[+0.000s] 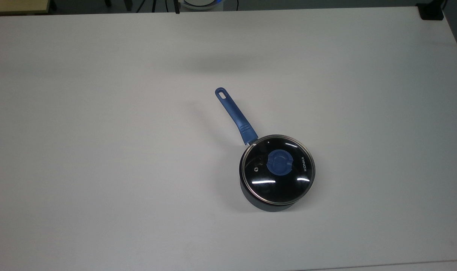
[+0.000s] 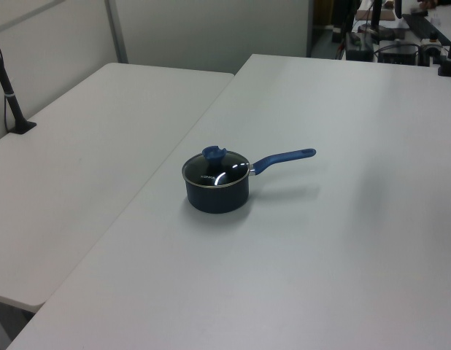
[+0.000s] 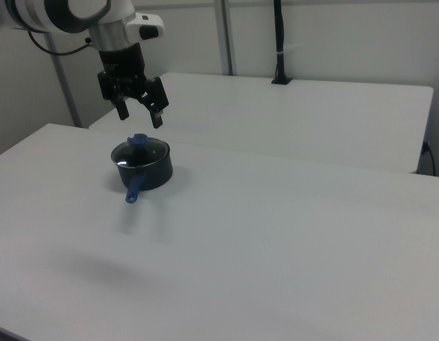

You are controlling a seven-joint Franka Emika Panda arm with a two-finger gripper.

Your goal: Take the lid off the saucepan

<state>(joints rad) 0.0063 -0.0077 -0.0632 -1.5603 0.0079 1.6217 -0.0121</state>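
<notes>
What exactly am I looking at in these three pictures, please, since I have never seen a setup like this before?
These are three camera views of one moment at a robot workstation. The machine is a single robot arm, white and black, ending in a gripper with two fingers; the right view shows it hanging in the air with its fingers spread open and nothing between them.

The top view looks straight down on the white table. The left view and the right view look across the same table from its sides.

On the table stands one small black saucepan with a long blue handle. Its glass lid, with a blue knob in the middle, sits on the pan. In the right view the gripper appears above the pan, clear of the knob, so nothing is being held yet.
</notes>
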